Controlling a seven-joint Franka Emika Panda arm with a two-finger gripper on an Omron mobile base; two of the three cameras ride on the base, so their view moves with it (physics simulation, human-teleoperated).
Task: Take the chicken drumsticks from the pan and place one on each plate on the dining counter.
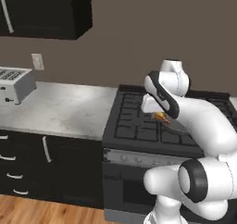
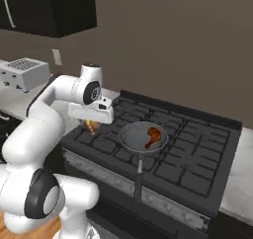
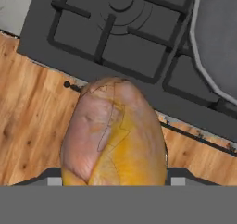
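- Left base view first: a toaster (image 1: pixel 16 84) sits far left on the marble worktop (image 1: pixel 65 109), with a wall socket (image 1: pixel 37 61) just above and to its right on the brown wall.
- Dark cabinets (image 1: pixel 44 10) hang over that corner, and dark drawers (image 1: pixel 28 165) run below the worktop down to the wood floor (image 1: pixel 41 214).
- Next comes the black stove (image 1: pixel 139 126), its grates partly hidden by the white arm (image 1: pixel 203 126) bending across it.
- A small orange scrap of the lighter drumstick (image 1: pixel 160 117) peeks out under the hand, above the stove's left half.
- From the right base view, the claw (image 2: pixel 92 126) hangs over the stove's front left corner, pointing down, with the lighter drumstick between its fingers and clear of the grates.
- To the right of it the pan (image 2: pixel 142 137) rests on the middle grates, handle pointing toward the stove front.
- The dark drumstick (image 2: pixel 153 136) lies inside the pan, toward its right side.
- Looking along the hand, the lighter drumstick bulks large at the bottom centre, pinkish-brown on its left and golden on its right, held in the claw.
- Beyond it lie the floor on the left, the stove edge and a burner in the middle, and the pan's rim at upper right.
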